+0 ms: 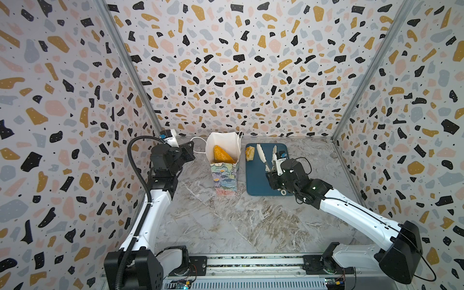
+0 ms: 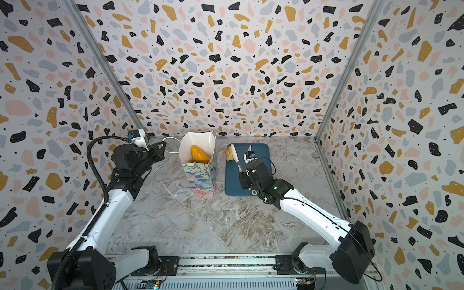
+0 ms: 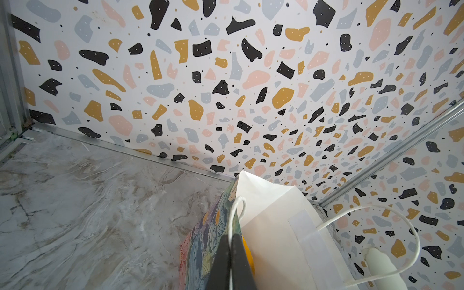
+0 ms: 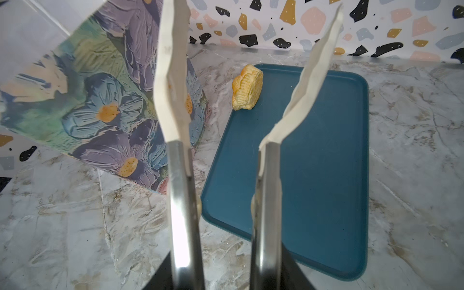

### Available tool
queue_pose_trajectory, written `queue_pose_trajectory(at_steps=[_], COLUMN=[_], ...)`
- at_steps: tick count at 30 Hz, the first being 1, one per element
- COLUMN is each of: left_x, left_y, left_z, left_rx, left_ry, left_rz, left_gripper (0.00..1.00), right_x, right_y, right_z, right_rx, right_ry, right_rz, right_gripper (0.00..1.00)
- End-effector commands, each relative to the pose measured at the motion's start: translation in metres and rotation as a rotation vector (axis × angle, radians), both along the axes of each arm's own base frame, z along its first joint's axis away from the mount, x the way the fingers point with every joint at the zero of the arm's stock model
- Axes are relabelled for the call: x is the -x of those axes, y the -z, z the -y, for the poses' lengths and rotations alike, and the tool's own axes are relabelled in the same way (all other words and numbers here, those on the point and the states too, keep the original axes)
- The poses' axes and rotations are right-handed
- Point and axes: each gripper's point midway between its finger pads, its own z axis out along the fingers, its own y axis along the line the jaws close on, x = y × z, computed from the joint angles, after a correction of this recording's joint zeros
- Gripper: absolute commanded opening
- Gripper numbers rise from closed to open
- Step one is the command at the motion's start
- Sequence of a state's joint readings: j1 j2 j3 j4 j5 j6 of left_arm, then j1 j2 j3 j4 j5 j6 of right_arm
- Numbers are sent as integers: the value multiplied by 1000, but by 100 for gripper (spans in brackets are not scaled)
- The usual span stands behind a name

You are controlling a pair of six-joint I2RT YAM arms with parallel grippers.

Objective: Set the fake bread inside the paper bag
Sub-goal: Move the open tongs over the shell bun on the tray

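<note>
The paper bag [image 1: 224, 175] [image 2: 200, 175] stands upright at the back of the table, its mouth open, with golden-orange fake bread [image 1: 222, 154] [image 2: 199, 153] inside. My left gripper [image 1: 193, 150] [image 3: 230, 234] is shut on the bag's white cord handle [image 3: 237, 208], left of the bag. A ridged fake bread roll [image 1: 250, 153] [image 4: 247, 88] lies on the far left corner of the dark-blue tray [image 1: 256, 180] [image 4: 326, 175]. My right gripper [image 1: 272, 173] [image 4: 226, 281] is shut on metal tongs [image 1: 266, 155] [image 4: 173, 100]. Their white tips are spread apart above the tray, short of the roll.
Patterned walls close in the back and both sides of the marble table [image 1: 226, 226]. The bag's second cord handle [image 3: 401, 218] hangs loose on its far side. The tray lies just right of the bag.
</note>
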State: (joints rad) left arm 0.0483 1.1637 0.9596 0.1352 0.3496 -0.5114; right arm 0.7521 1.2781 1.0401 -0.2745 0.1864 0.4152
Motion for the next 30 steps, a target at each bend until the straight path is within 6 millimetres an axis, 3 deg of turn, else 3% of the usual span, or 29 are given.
queue_pose_trajectory(at_steps=[1,21,30], left_x=[0,0,0], left_y=[-7,-7,-8], left_z=[1,2,2], left_rx=[-17,-17,-16], left_ry=[4,6,6], left_rz=[38,38,38], left_gripper=[0,0,0], right_x=[-7,-48,-71], right_y=[-1,66,86], right_z=[-7,-30,-48], right_rx=[-36,44,69], right_ry=[-8,-37,-61], right_rz=[11,-131,-170], right_gripper=[46,46,45])
